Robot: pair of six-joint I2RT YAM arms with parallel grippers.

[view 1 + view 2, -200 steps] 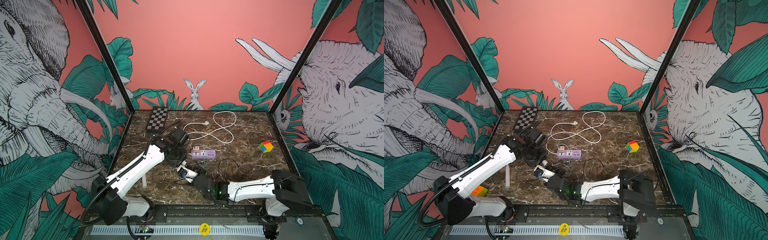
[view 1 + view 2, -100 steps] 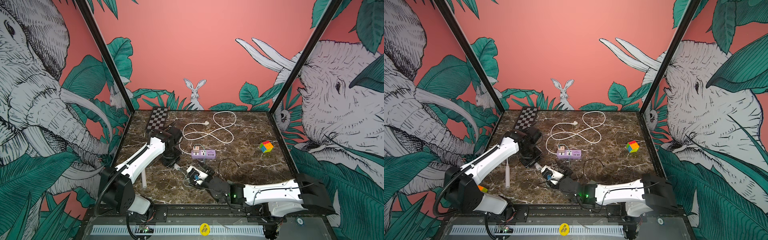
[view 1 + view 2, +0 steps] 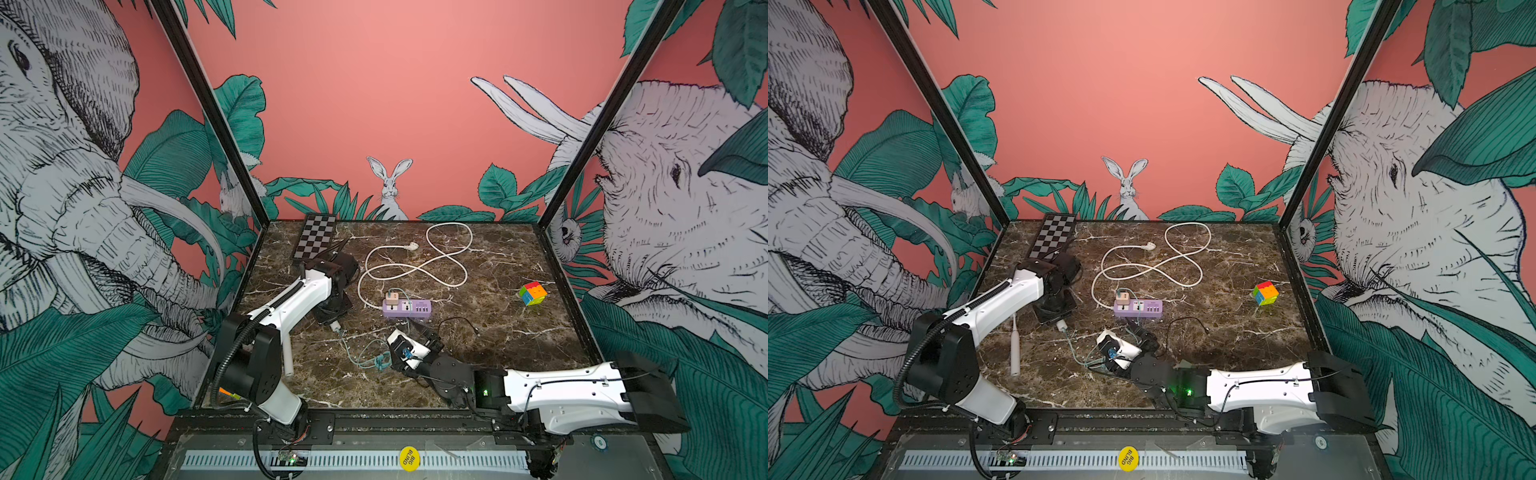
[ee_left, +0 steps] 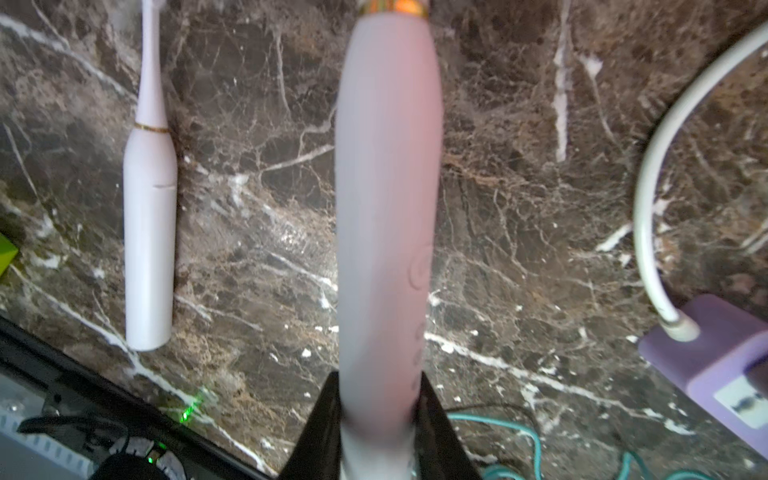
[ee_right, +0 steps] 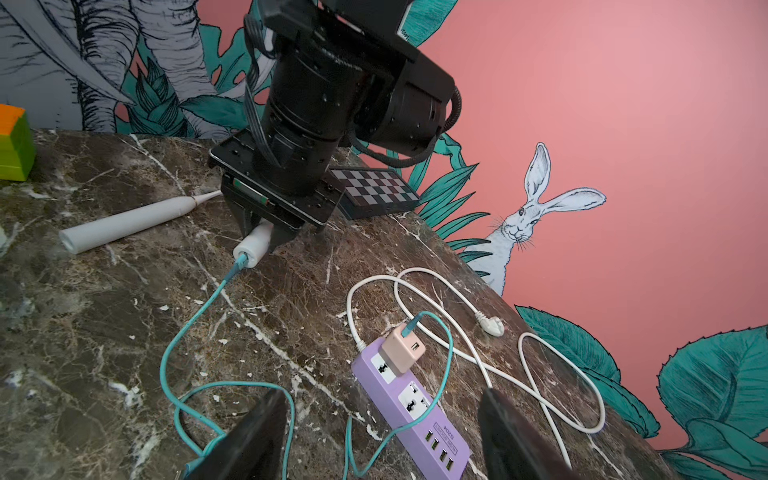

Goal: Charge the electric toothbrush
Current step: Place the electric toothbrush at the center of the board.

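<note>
Right arm point(image 3: 561, 386) withdrawn; held toothbrush point(image 4: 386, 187) blurred, head cut off.

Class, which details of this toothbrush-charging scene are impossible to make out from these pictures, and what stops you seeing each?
- Held toothbrush: bristle end cut off by the left wrist view's edge; the left arm covers most of it in both top views.
- Teal cable at its base: right wrist view, joint too small to judge seating.
- Green-orange cube: cut by the right wrist view's edge.
</note>
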